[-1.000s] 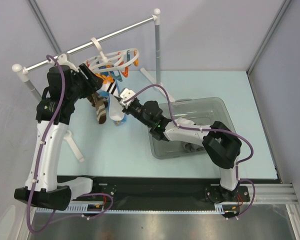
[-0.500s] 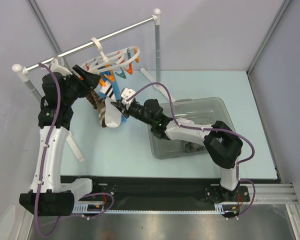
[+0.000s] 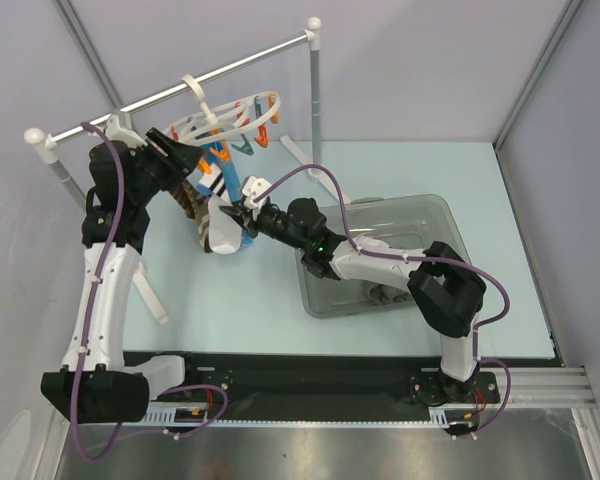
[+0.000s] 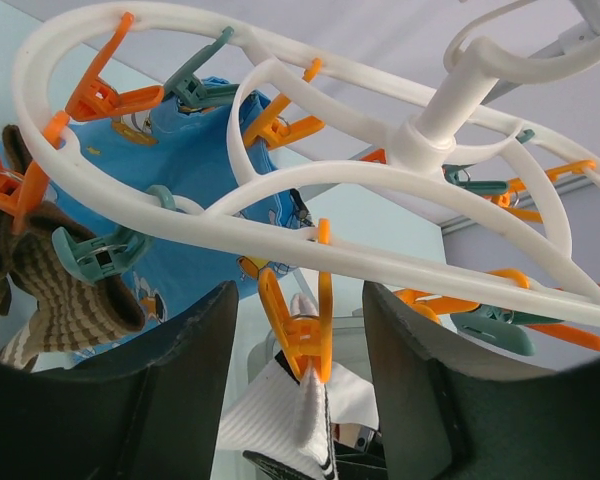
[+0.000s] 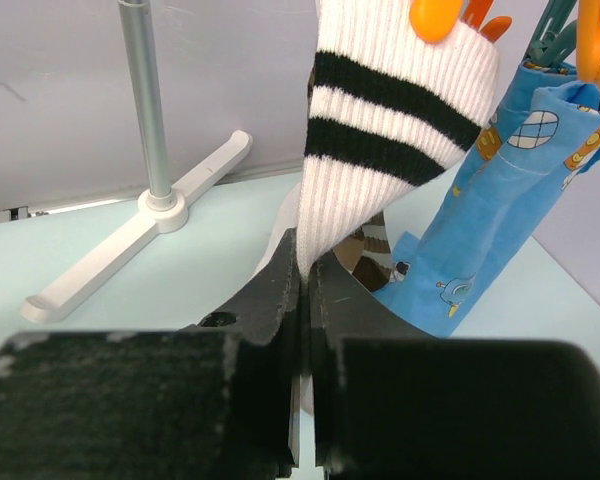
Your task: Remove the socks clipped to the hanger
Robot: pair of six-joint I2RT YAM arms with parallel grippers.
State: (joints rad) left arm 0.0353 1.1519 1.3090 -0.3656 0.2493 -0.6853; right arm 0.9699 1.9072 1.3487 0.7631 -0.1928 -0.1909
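The white oval hanger hangs from the rail and fills the left wrist view. An orange clip on it grips a white sock with black stripes, which also shows in the top view. My right gripper is shut on this sock's lower part, under the hanger. My left gripper is open, with one finger on each side of that orange clip, not touching it. A brown striped sock hangs clipped at the left.
A blue printed cloth hangs clipped beside the socks. The long white rail stands on posts, and one foot lies on the table. A grey bin at the right holds socks.
My left arm has shifted a little, its gripper still at the hanger's clips. My right gripper has shifted slightly left, still holding the white sock. The hanger has swung a little.
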